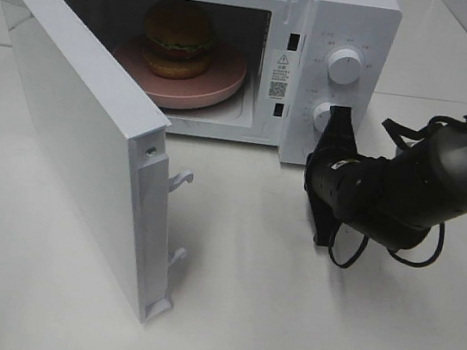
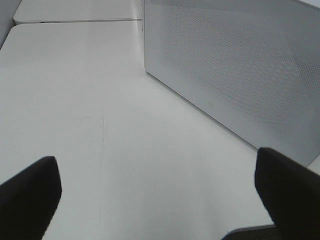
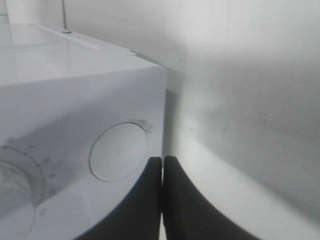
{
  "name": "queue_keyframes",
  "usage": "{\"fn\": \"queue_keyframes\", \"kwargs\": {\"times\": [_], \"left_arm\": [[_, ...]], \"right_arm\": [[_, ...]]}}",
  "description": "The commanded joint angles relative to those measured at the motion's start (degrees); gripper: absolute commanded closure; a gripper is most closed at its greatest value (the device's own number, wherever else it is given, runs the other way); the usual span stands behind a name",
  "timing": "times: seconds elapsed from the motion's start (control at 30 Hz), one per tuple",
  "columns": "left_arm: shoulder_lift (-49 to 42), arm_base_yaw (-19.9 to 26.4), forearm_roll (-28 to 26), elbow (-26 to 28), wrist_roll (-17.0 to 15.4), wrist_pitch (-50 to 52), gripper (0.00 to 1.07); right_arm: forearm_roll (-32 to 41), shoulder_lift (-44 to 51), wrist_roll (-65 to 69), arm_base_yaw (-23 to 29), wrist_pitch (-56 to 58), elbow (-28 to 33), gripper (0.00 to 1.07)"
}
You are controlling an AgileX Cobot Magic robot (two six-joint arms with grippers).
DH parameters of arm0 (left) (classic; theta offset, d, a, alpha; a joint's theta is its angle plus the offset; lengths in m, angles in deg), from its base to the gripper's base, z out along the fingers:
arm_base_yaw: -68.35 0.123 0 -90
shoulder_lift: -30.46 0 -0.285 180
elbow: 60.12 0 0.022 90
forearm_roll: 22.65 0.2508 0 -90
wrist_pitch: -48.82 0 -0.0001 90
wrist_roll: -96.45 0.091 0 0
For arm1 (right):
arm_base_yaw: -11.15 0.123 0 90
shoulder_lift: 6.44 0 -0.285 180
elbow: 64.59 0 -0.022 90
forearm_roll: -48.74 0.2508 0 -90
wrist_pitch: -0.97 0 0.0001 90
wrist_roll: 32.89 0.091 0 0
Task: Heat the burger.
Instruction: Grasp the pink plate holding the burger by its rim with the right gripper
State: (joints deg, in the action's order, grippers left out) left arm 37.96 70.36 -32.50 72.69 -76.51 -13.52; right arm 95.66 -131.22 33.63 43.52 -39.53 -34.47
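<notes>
The tall golden-bunned burger [image 1: 179,38] sits on a round pink plate [image 1: 220,86] inside the white microwave [image 1: 350,26], whose swung-out white door [image 1: 75,127] stands nearest the wide-spread left gripper [image 2: 157,192], while the closed, empty right gripper [image 3: 163,170] hangs by the dials.

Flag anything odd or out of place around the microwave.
Nothing looks spilled, damaged or askew. The burger sits upright on the plate inside the microwave. The one thing left undone is the door, which stands wide open.
</notes>
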Motion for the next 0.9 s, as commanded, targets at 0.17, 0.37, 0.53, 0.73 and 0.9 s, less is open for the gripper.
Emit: {"fn": "queue_keyframes", "kwargs": {"times": [0.17, 0.37, 0.53, 0.73, 0.9], "left_arm": [[-0.9, -0.1, -0.4, -0.2, -0.1, 0.8, 0.07], [-0.9, -0.1, -0.4, -0.2, -0.1, 0.8, 0.07], [-0.9, -0.1, -0.4, -0.2, -0.1, 0.8, 0.07], [-0.9, -0.1, -0.4, -0.2, -0.1, 0.8, 0.07], [-0.9, -0.1, -0.4, -0.2, -0.1, 0.8, 0.07]], "right_arm": [[-0.6, 6.2, -7.2, -0.1, 2.1, 4.9, 1.07], [-2.1, 13.5, -20.5, -0.3, 8.8, 8.1, 1.07], [-2.1, 17.1, -34.5, -0.3, 18.3, 8.3, 1.07], [-2.2, 20.2, -50.6, -0.3, 27.8, 8.2, 1.07], [-4.7, 22.1, -59.4, -0.3, 35.0, 8.1, 1.07]]}}
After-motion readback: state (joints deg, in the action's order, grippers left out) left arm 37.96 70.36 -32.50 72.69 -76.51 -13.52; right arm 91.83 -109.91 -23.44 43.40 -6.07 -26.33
